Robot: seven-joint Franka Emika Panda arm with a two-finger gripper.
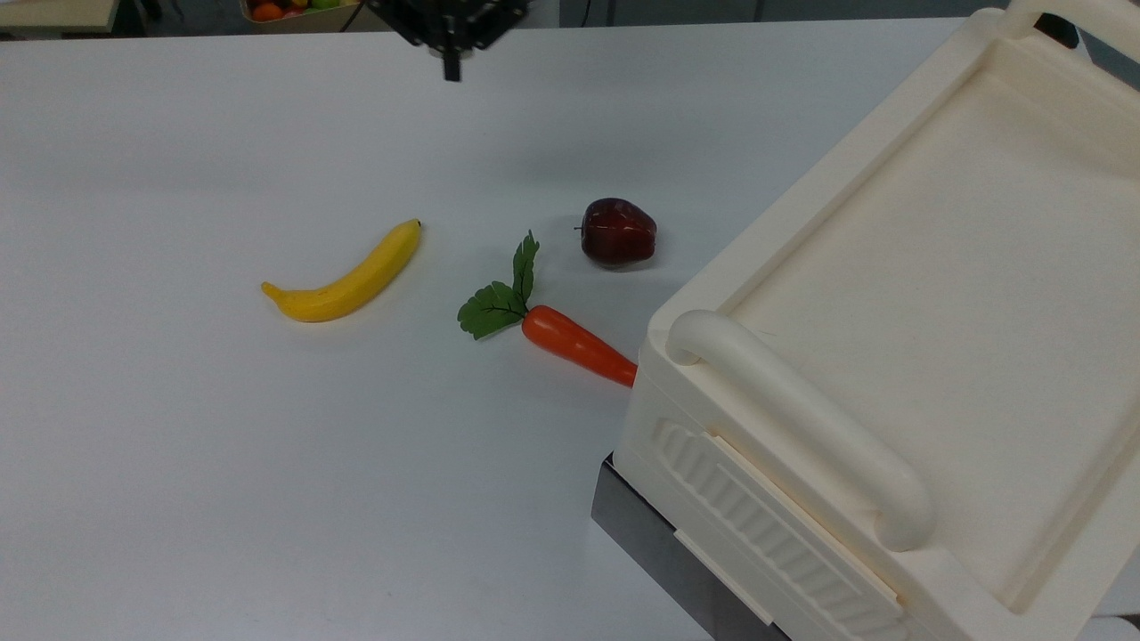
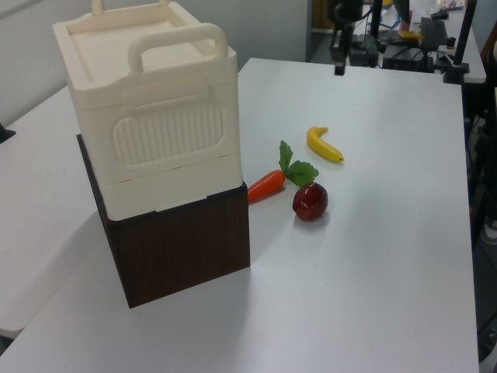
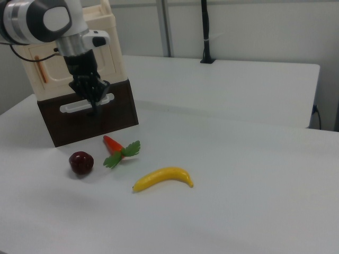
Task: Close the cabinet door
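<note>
The door (image 3: 79, 66) sits on the cabinet (image 1: 899, 356) front, seemingly flush, though glimpsed only obliquely. The gripper (image 1: 452, 62), fingers pinched together and empty, hangs well away from the cabinet; if a gap remains, nothing presses it home.

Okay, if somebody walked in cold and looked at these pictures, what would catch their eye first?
Probably the big cream cabinet on its dark base, filling the left view's left. Next, the bright toy food on the white table: a yellow banana, an orange carrot with green leaves, and a dark red apple. The black gripper hangs at the top view's top edge.
</note>
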